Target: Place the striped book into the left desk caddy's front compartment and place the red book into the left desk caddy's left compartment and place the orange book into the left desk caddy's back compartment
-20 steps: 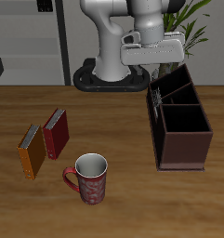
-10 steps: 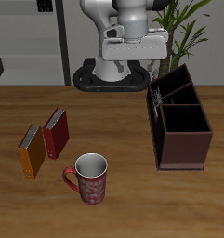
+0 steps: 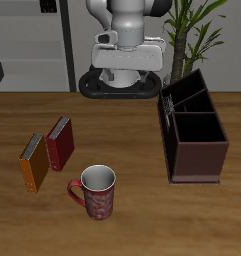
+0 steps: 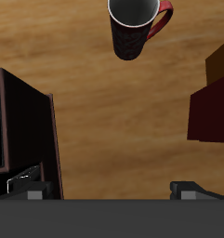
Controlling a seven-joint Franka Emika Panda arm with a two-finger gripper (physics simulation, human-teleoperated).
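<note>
A glossy red-patterned ceramic mug (image 3: 95, 190) with a pale interior stands nearest the table's front edge. At its ten o'clock lie the thick orange book (image 3: 33, 163) and the maroon red book (image 3: 59, 143), side by side on the wood-grain table (image 3: 132, 225). At the mug's two o'clock sits the boxy dark maroon left desk caddy (image 3: 194, 128); the thin striped book (image 3: 169, 105) stands inside it. Farthest back, the gripper (image 4: 112, 191) hangs high, holding nothing, fingers spread wide.
</note>
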